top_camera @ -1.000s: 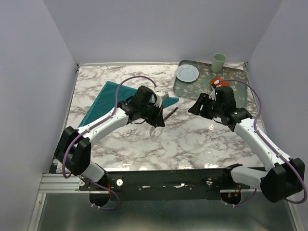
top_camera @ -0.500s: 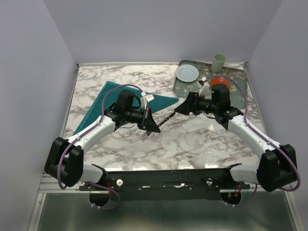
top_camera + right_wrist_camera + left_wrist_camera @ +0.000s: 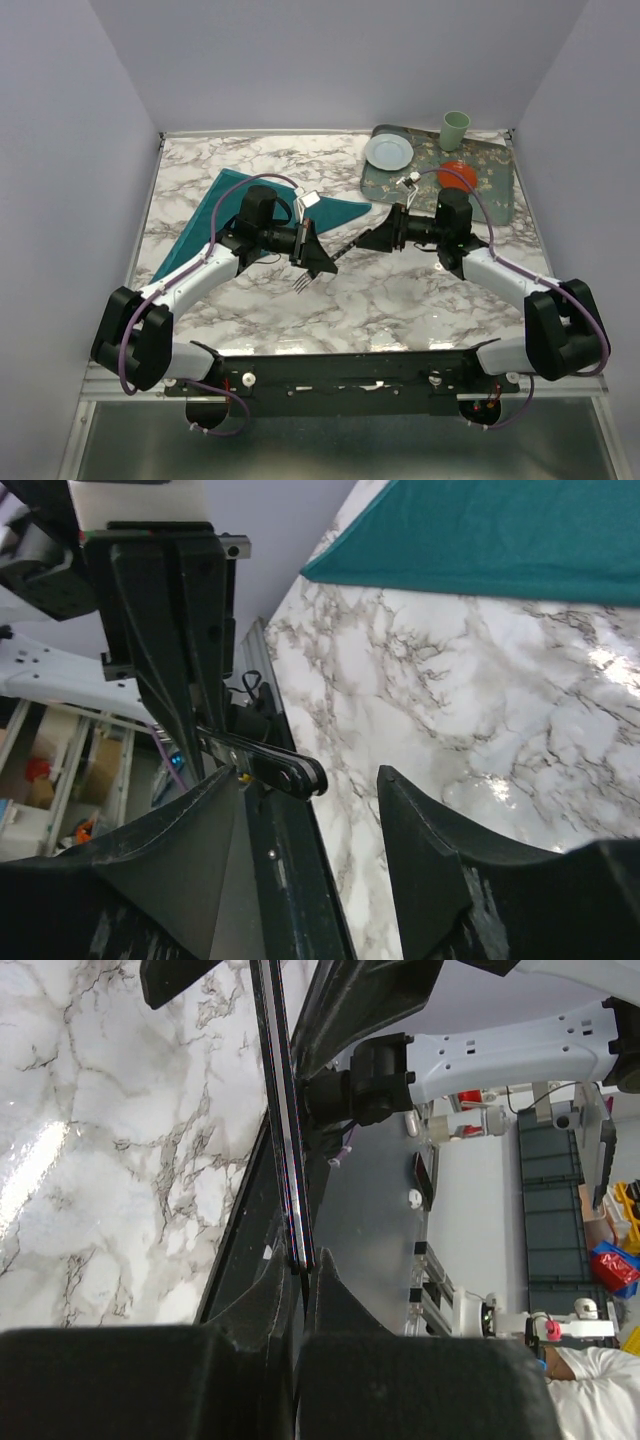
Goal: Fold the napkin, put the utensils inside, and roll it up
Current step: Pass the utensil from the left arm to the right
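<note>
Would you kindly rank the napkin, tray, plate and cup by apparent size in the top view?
1. Tray and napkin: too close to rank; the left arm hides part of the napkin.
2. Plate.
3. Cup.

Bright, even overhead light leaves white glare patches on the glossy tabletop (image 3: 400, 300). Both wrist views blur their nearest dark parts.

Pale lilac walls (image 3: 320, 60) on three sides, white grey-veined marble table (image 3: 420, 300), bright glare patches on its glossy top
</note>
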